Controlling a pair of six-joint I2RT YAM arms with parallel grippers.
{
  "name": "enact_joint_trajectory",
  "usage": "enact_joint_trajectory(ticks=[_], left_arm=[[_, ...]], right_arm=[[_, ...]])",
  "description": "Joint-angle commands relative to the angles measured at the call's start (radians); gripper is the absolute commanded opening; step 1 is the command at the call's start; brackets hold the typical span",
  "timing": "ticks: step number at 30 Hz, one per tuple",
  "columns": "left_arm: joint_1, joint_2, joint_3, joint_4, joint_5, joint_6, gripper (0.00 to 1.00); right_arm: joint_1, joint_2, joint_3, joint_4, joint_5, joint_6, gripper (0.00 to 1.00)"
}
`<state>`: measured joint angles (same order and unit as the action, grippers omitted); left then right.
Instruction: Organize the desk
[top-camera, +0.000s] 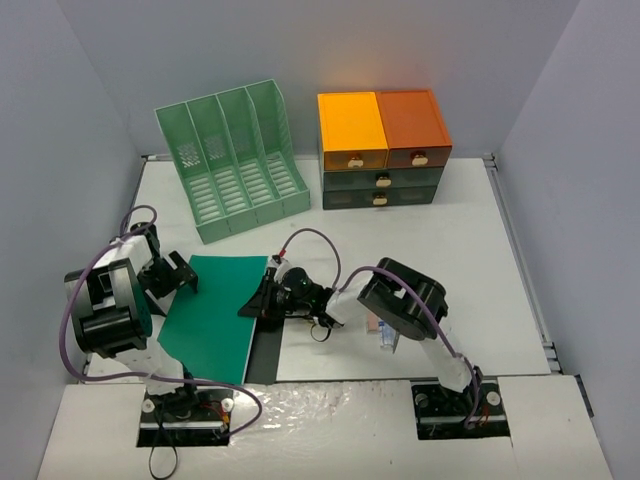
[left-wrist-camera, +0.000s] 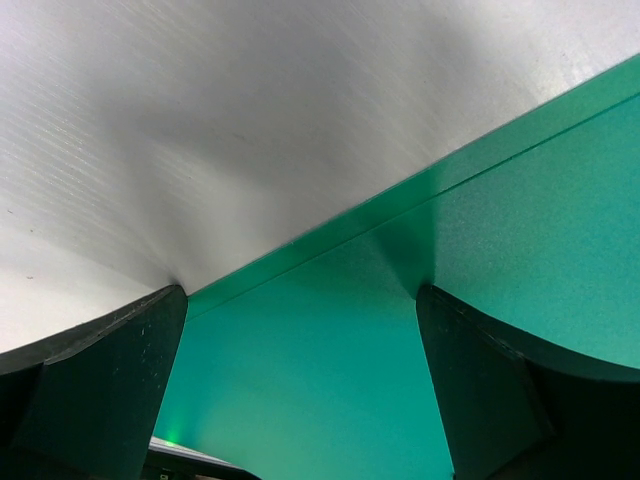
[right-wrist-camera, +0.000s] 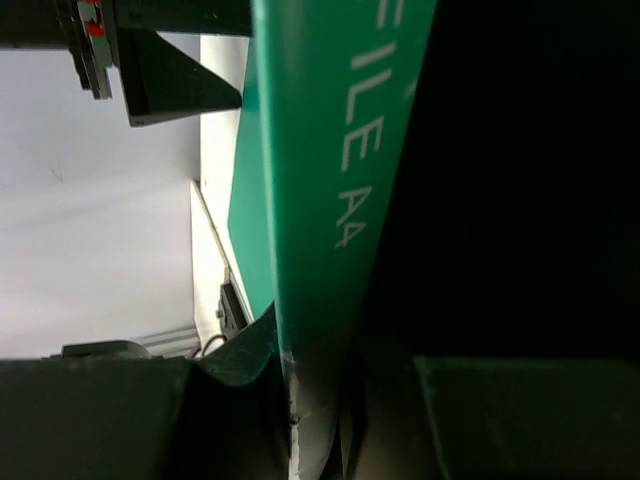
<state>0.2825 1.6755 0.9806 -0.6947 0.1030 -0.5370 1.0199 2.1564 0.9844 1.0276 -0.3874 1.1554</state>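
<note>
The desk (top-camera: 470, 250) was a plain white top filling the floor of the view from the 2 arm bases outward, with metal rails (top-camera: 520, 262) along its sides and grey wall panels (top-camera: 60, 150) closing it in on 3 sides.

Nearest the bases lay a green folder (top-camera: 210, 322), left of centre, with a black strip (top-camera: 265, 358) showing along its near right edge. The left gripper (top-camera: 188, 277) sat at the folder's far left corner; in the left wrist view its fingers (left-wrist-camera: 100, 400) were spread wide, with the green cover and its edge showing between them, gripping nothing. The right gripper (top-camera: 258, 298) was at the folder's right edge, pressed together on the spine – the right wrist view showed the lettering "FILE A4" running down between its fingers (right-wrist-camera: 110, 420).

A small pinkish item (top-camera: 386, 333) lay half hidden under the right arm; what it was could not be told.

To the right and through the middle the white top was bare out to the rail – the widest free stretch.

At the far edge stood a green slotted file rack (top-camera: 235, 165) on the left and, just beside it, an orange-and-dark-green drawer cabinet (top-camera: 380, 150), both against the back wall.
</note>
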Motion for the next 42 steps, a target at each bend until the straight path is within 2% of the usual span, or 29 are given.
enact_joint_trajectory(ticks=[1,7,13,17,24,29,35,42], left_arm=[[-0.020,0.067,-0.069,0.090,0.109,-0.024,0.97],[-0.020,0.022,-0.066,0.065,0.128,-0.023,0.97],[-0.045,-0.202,-0.008,-0.026,0.114,-0.003,0.97],[-0.074,-0.378,0.042,-0.070,0.064,0.006,0.97],[-0.097,-0.547,0.078,-0.129,0.046,-0.004,0.97],[-0.103,-0.672,0.106,-0.181,-0.028,0.019,0.97],[-0.103,-0.733,0.088,-0.210,-0.086,0.027,0.97],[-0.104,-0.762,0.077,-0.215,-0.081,0.015,0.97]], right_arm=[[0.026,-0.065,0.074,-0.106,0.003,-0.129,0.01],[0.029,-0.147,0.113,-0.297,0.031,-0.248,0.00],[0.036,-0.258,0.176,-0.529,0.103,-0.397,0.00],[0.040,-0.293,0.211,-0.616,0.123,-0.449,0.00],[0.067,-0.332,0.284,-0.751,0.136,-0.528,0.00],[0.070,-0.388,0.341,-0.859,0.228,-0.592,0.00],[0.058,-0.452,0.451,-0.993,0.349,-0.692,0.00],[0.027,-0.523,0.542,-1.044,0.525,-0.771,0.00]])
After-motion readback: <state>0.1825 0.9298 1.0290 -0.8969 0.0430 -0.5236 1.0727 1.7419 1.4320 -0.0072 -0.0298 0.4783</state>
